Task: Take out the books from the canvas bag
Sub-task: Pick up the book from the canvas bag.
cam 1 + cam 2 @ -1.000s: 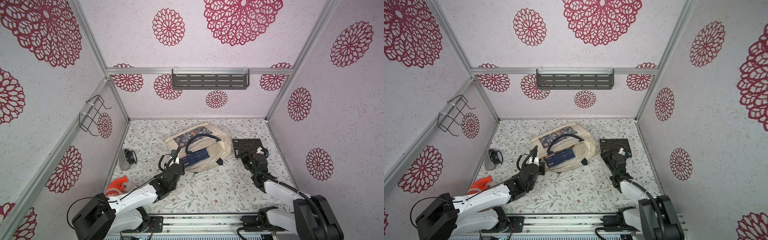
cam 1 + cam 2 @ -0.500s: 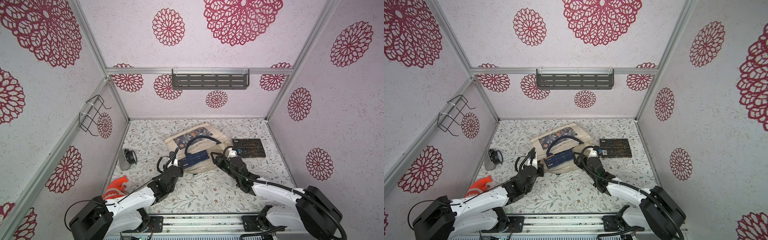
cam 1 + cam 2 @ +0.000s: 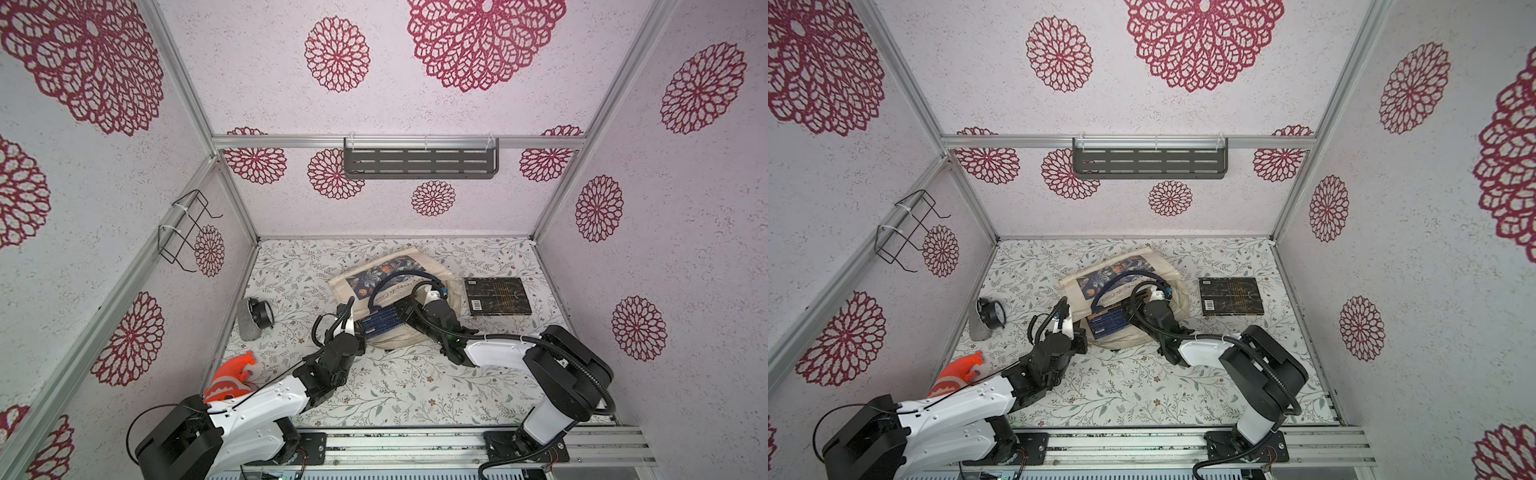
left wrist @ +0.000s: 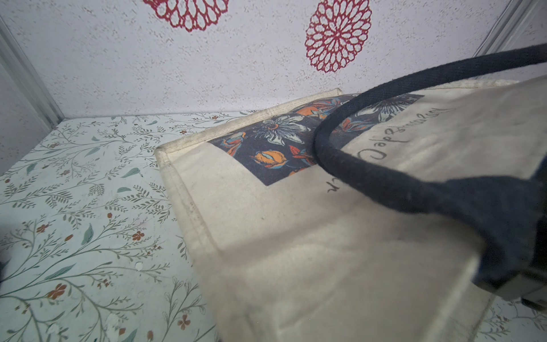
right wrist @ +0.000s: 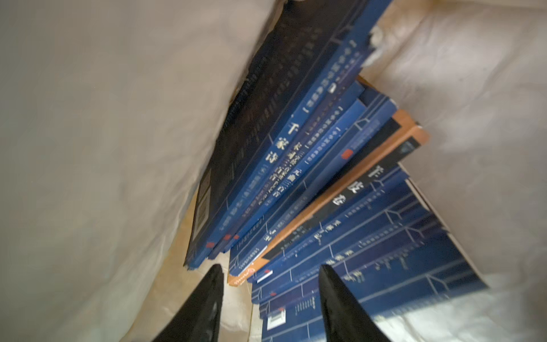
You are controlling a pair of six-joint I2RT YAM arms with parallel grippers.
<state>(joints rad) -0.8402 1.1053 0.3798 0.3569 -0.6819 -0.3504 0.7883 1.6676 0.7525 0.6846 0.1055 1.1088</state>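
The cream canvas bag [image 3: 415, 270] lies on its side at mid-table, mouth towards me, and its navy handle [image 4: 384, 183] arches over the floral print. Several dark-blue books [image 3: 380, 322] show in the mouth, seen in both top views. My left gripper [image 3: 353, 316] is shut on the bag's near-left mouth edge, and the fabric [image 4: 296, 251] hides its jaws in the left wrist view. My right gripper [image 5: 269, 284] is open inside the bag, with its black fingertips [image 5: 331, 284] on either side of the near ends of the blue and orange books [image 5: 310, 183]. One dark book [image 3: 496, 296] lies flat on the table to the right of the bag.
A grey object with a black dial [image 3: 253, 318] lies at the left wall, and an orange object [image 3: 230, 378] sits beside my left arm. A wire rack [image 3: 187, 232] hangs on the left wall. A grey shelf [image 3: 419, 162] is on the back wall.
My right arm swung left from the dark book on the table into the bag's mouth, its jaws narrowing. The left arm stayed at the bag's edge.
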